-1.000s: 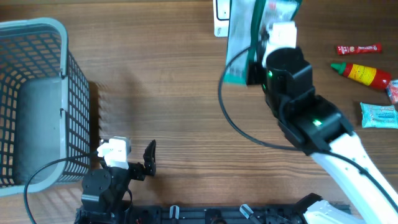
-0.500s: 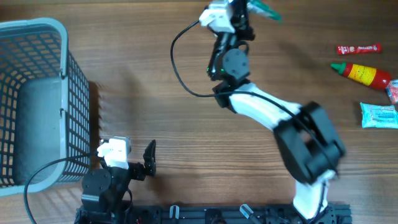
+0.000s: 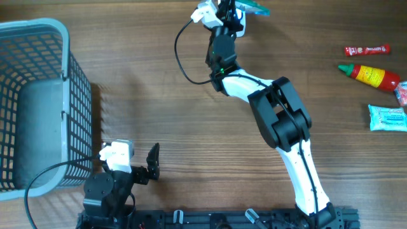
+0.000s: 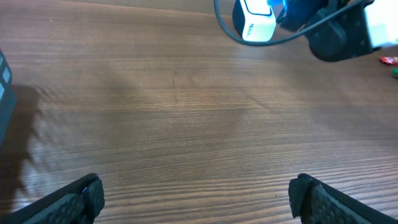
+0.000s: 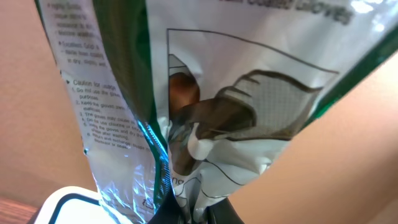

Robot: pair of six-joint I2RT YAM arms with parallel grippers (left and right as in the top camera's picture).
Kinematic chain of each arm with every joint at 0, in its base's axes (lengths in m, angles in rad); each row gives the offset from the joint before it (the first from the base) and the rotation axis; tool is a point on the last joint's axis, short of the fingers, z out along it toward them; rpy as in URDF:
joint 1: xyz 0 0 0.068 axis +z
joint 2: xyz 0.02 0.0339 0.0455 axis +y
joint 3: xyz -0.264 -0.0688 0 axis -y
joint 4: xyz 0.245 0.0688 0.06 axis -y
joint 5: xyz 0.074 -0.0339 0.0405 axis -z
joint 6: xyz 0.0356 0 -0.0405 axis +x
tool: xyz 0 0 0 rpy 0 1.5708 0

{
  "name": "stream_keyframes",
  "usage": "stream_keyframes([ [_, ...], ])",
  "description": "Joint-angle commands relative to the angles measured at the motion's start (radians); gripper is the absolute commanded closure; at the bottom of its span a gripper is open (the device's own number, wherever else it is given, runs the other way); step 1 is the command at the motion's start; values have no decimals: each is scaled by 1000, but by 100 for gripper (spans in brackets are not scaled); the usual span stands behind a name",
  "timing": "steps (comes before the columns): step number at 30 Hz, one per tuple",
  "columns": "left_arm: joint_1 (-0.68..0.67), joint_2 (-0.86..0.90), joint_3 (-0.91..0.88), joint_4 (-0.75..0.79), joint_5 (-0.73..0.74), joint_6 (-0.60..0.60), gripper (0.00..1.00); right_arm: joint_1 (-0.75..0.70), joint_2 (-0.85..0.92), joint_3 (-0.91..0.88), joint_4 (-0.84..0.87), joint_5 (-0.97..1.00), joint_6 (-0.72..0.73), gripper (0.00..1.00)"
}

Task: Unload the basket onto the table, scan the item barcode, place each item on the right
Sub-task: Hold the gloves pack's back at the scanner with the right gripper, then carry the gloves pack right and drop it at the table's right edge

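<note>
The item is a green and white plastic packet of gloves (image 5: 249, 112) that fills the right wrist view. My right gripper (image 5: 199, 211) is shut on its bottom edge. Overhead, the right arm reaches to the table's far edge, and only a green corner of the packet (image 3: 255, 8) shows beside the right gripper (image 3: 234, 9). A white scanner (image 4: 255, 22) with a dark rim stands at the far edge, just under the packet; its corner (image 5: 62, 205) shows in the right wrist view. My left gripper (image 3: 151, 166) rests open near the front edge, nothing between its fingers (image 4: 81, 199).
A grey wire basket (image 3: 38, 95) stands at the left. At the right lie a red sauce bottle (image 3: 372, 75), a red tube (image 3: 367, 49) and a light blue packet (image 3: 386, 117). The right arm's black cable (image 3: 184, 63) loops over the table.
The right arm has stretched out toward the far edge and turned, carrying the packet down and leftward until most of it left the overhead view. The left arm has not moved.
</note>
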Motion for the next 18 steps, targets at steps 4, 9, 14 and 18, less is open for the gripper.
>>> stream_keyframes([
  [4,-2,-6,0,5,15,19,0,1,12,32,36,-35,11,95],
  [9,-2,-6,0,5,15,19,0,0,12,42,43,-103,5,95],
  [14,-2,-6,0,5,15,19,0,10,-1,51,40,25,-25,95],
  [18,-2,-6,0,5,15,19,0,-76,-81,51,0,111,-126,95],
])
